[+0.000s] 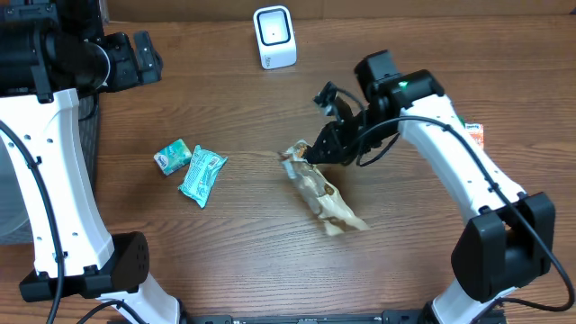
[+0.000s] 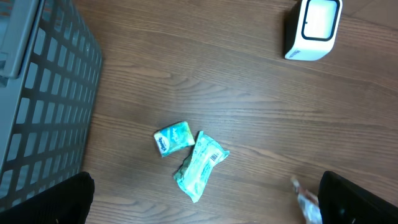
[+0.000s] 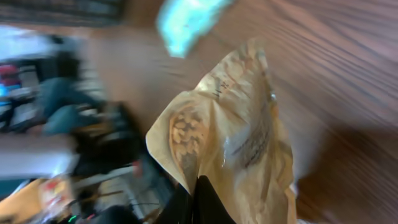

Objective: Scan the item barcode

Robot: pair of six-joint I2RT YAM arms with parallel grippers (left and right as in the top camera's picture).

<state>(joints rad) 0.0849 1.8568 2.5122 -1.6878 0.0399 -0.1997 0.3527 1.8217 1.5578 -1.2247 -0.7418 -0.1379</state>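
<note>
At the right jaws: clamped shut on the crumpled upper-left end of the tan snack bag [image 1: 326, 200]. In the blurred right wrist view, only the dark fingertips [image 3: 202, 202] at the bottom edge, pinching the bag's wrinkled film, with the print on it too smeared to read. From the grip, stretches slantwise toward the near right across the middle of the wooden table [image 1: 225, 99]; whether the far end rests on the wood, cannot tell.

At the left jaws: spread wide, holding nothing, up over the table's far left corner, with dark fingers [image 2: 59, 199] at both lower corners of the left wrist view. Below, well left of the bag, a small squarish teal packet [image 1: 171, 157] just beside a longer teal packet [image 1: 202, 175] with a barcode patch.

At the far edge, upright, a white scanner [image 1: 274, 36], well apart from the bag. Beside the table's left edge, a grey mesh basket [image 2: 37, 93]. Near the right edge, behind the right arm, a small red-and-white pack [image 1: 474, 133].
</note>
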